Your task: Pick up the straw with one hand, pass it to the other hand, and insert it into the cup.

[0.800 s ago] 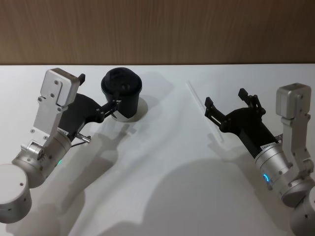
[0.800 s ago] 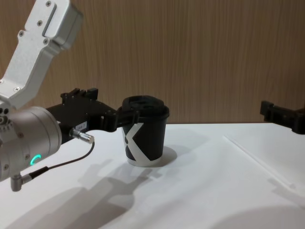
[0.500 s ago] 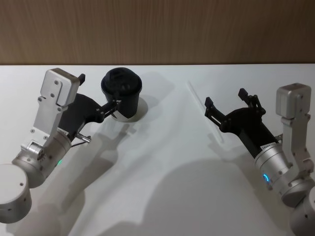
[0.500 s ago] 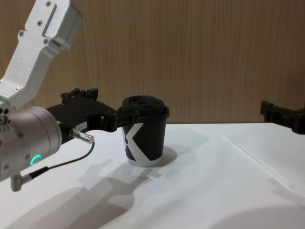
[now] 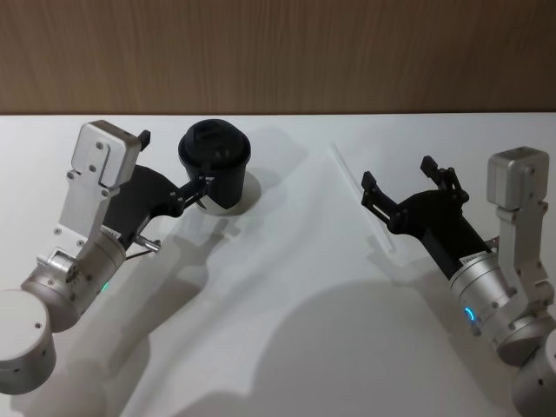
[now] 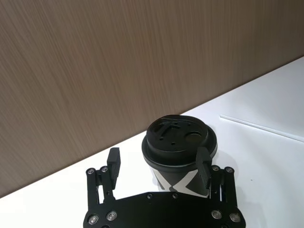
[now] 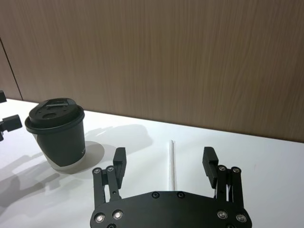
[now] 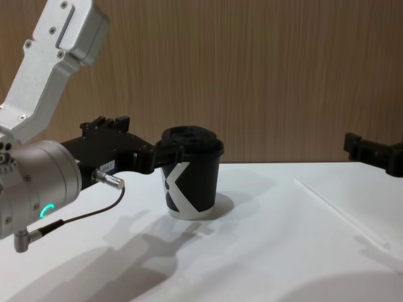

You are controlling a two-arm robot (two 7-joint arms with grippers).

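Hovering above the straw (image 7: 171, 154), the right gripper (image 5: 397, 174) has both fingers spread wide and grips nothing. In the right wrist view the straw runs lengthwise through the gap between the fingers, roughly mid-gap, and lies flat on the white desk (image 5: 287, 339). The chest view shows this gripper raised off the desk surface, apart from the straw below it. The straw is on the desk's right half, with one end near the far edge and the other angled toward the near edge and slightly right. In the head view its middle passes under the gripper's inner finger.

The cup (image 5: 215, 161) stands upright with its lid on, on the desk's left half close to the far edge, well apart from the straw. Its white X mark faces the robot.

The left gripper (image 5: 175, 159) is level with the cup's upper part, fingers wide open, holding nothing. Its inner finger is at the lid rim, and I cannot tell if they touch. The outer finger is clear of the cup, toward the desk's left edge.

A thin dark cable (image 8: 82, 217) with a metal plug hangs by the left wrist, next to a green ring (image 8: 44, 211). The right wrist has a blue ring (image 5: 470, 314). A wood wall (image 5: 278, 52) stands behind the far edge.
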